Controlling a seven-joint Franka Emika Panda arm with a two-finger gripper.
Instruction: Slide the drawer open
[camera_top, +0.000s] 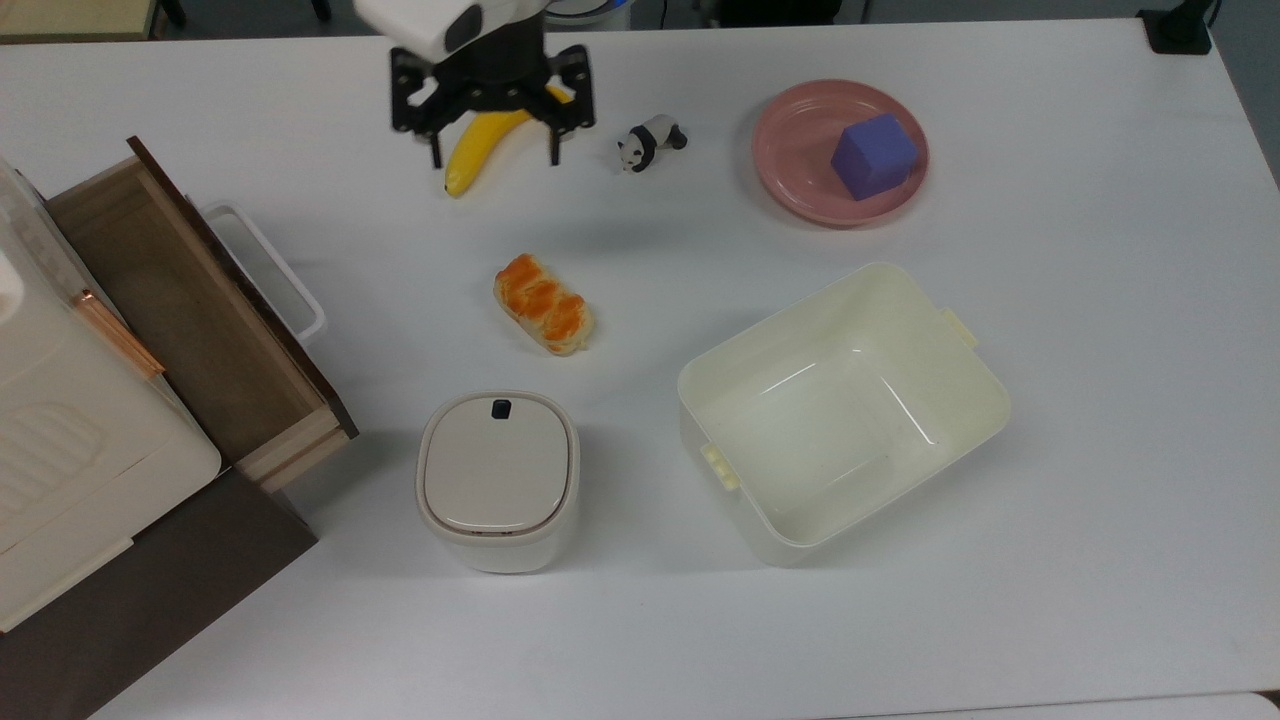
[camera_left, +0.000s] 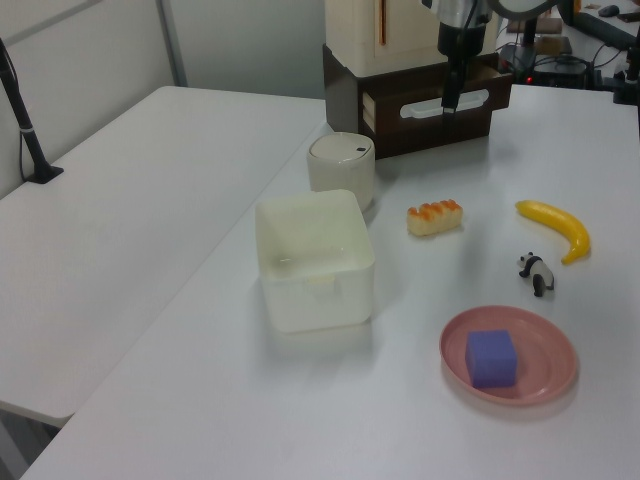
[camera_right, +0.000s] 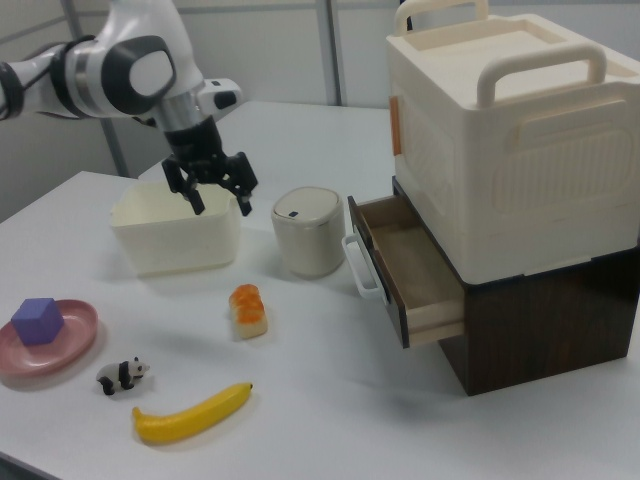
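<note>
Drawer (camera_top: 190, 320) pulled out at left edge of top view, white handle (camera_top: 268, 268) free, hand (camera_top: 492, 158) open and empty, raised above banana (camera_top: 470, 150), upper centre-left, worktop (camera_top: 1100, 400).

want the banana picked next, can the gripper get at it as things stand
Probably yes. The gripper is open and hangs over the banana, which lies alone on the table; the panda and the bread sit apart from it, so nothing seems to block a straight descent.
</note>
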